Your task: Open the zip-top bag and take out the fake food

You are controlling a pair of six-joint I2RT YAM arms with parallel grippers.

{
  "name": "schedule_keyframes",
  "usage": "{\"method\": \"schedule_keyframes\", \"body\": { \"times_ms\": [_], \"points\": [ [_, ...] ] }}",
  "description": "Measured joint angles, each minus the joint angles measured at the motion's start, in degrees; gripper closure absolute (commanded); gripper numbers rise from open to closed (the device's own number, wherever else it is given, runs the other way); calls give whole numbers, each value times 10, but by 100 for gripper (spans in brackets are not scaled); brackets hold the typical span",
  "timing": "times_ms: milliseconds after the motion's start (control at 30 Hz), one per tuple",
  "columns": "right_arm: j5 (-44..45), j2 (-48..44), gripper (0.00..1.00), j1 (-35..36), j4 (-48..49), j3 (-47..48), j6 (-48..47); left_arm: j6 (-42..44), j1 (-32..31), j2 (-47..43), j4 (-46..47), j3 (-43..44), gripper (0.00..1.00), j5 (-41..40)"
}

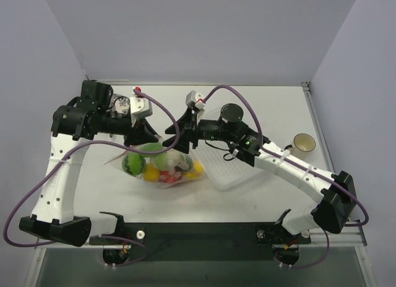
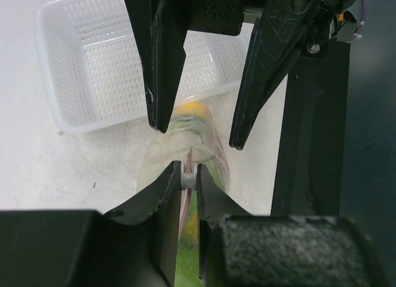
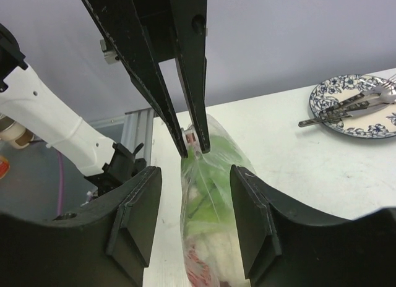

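Note:
The zip-top bag (image 1: 168, 168) hangs from my left gripper between the two arms, with the fake food (image 1: 132, 163) inside showing green, yellow, red and white through the plastic. My left gripper (image 2: 187, 171) is shut on the small white slider (image 2: 187, 177) at the bag's pink zip strip. In the right wrist view the bag (image 3: 210, 194) stands between the spread fingers of my right gripper (image 3: 193, 171), which is open; neither pad touches the plastic. From above, both grippers (image 1: 143, 138) (image 1: 185, 138) meet over the bag's top edge.
A white mesh tray (image 1: 238, 166) sits just right of the bag, under the right arm. A mug (image 1: 304, 143) stands at the far right. A patterned plate with cutlery (image 3: 356, 107) lies behind the left arm.

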Motion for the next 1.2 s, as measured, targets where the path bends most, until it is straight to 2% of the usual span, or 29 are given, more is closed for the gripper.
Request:
{"method": "schedule_keyframes", "body": {
  "times_ms": [33, 133, 300, 400, 500, 533, 633, 967, 1200],
  "points": [
    [-3, 1, 45, 1, -5, 0, -3, 0, 0, 0, -2, 0, 100, 0],
    [-9, 5, 42, 7, -18, 2, -19, 0, -2, 0, -3, 0, 100, -1],
    [-1, 18, 41, 20, -46, 6, -64, -2, -14, 1, -4, 3, 100, -3],
    [1, 31, 44, 21, -64, 17, -82, -2, -23, 2, -7, 8, 100, -9],
    [0, 47, 62, 21, -75, 37, -94, -2, -30, 2, -7, 8, 100, -12],
    [-3, 52, 77, 21, -78, 43, -97, -3, -33, 2, -7, 8, 100, -13],
    [-14, 60, 100, 19, -82, 53, -103, -2, -35, 2, -7, 10, 100, -21],
    [-49, 61, 100, 3, -85, 53, -101, 3, -42, 7, 3, 10, 99, -31],
    [-52, 51, 100, -3, -92, 47, -101, 2, -42, 9, 7, 5, 91, -32]
  ]
}}
